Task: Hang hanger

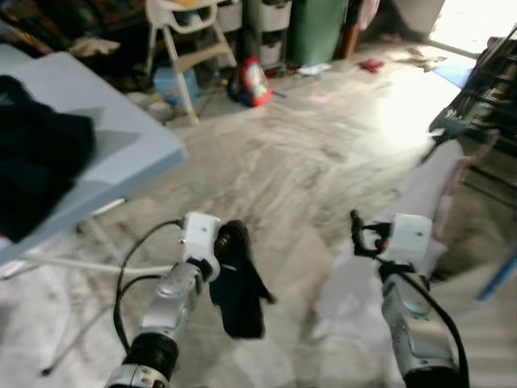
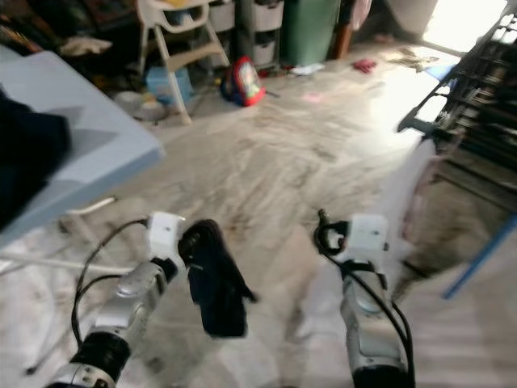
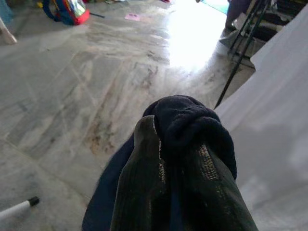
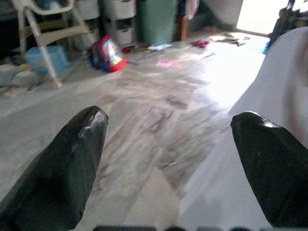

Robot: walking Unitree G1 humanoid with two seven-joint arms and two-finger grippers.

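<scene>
My left gripper (image 1: 232,245) is shut on a dark navy cloth (image 1: 239,293) that hangs in a bunch below its fingers, well above the marble floor. In the left wrist view the cloth (image 3: 187,120) wraps over both fingertips. My right gripper (image 1: 358,232) is held at about the same height, open, with nothing between its fingers (image 4: 72,159). Just to its right a white sheet (image 1: 424,194) drapes down to the floor. I cannot make out a hanger.
A pale blue folding table (image 1: 121,137) at the left carries a dark garment (image 1: 32,170). A black drying rack (image 1: 485,89) stands at the right. Across the open floor are a white high chair (image 1: 190,40), a red bag (image 1: 252,82) and a green bin (image 1: 317,28).
</scene>
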